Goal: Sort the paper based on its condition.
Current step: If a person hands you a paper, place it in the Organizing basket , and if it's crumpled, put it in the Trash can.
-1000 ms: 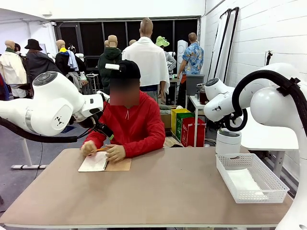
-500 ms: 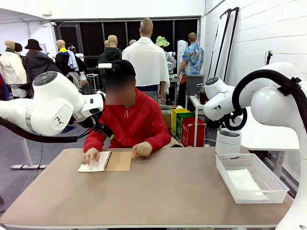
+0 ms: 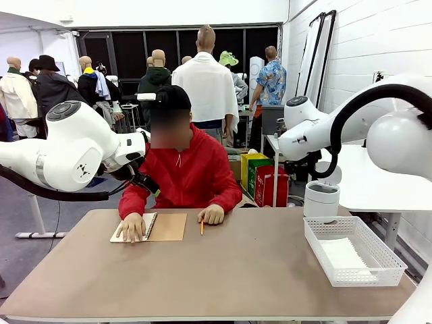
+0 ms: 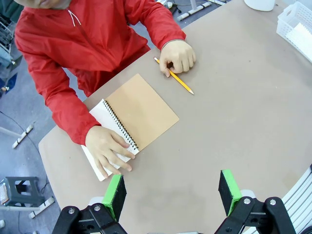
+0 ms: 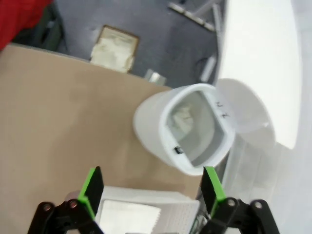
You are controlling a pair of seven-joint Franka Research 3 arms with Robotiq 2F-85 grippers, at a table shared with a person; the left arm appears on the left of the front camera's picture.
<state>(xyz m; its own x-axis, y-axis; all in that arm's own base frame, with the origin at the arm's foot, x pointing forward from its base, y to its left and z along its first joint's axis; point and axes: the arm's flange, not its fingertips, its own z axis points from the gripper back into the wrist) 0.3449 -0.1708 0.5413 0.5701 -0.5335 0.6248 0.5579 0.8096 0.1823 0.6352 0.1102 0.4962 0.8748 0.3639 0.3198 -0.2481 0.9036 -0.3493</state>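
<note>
A smooth white sheet of paper (image 3: 343, 254) lies flat in the white mesh tray (image 3: 380, 251) at the right. The right wrist view shows its corner (image 5: 127, 215). A crumpled white wad (image 5: 183, 117), seemingly paper, sits inside the white bin (image 5: 161, 131). My right gripper (image 5: 152, 187) hangs open and empty above the bin and the tray's rim (image 5: 146, 195). My left gripper (image 4: 170, 195) is open high over the table, looking down on the spiral notebook (image 4: 141, 109). The person's hand (image 4: 108, 151) presses on its white page.
The person in a red top sits at the far side, the other hand (image 4: 178, 56) holding a yellow pencil (image 4: 176, 81) on the table. The white bin (image 3: 321, 200) stands behind the tray. My left arm (image 3: 67, 145) hovers at the far left.
The person has stopped writing, still holds the pencil and has put a flat hand on the notebook page. My right arm has swung slightly up and to the left.
</note>
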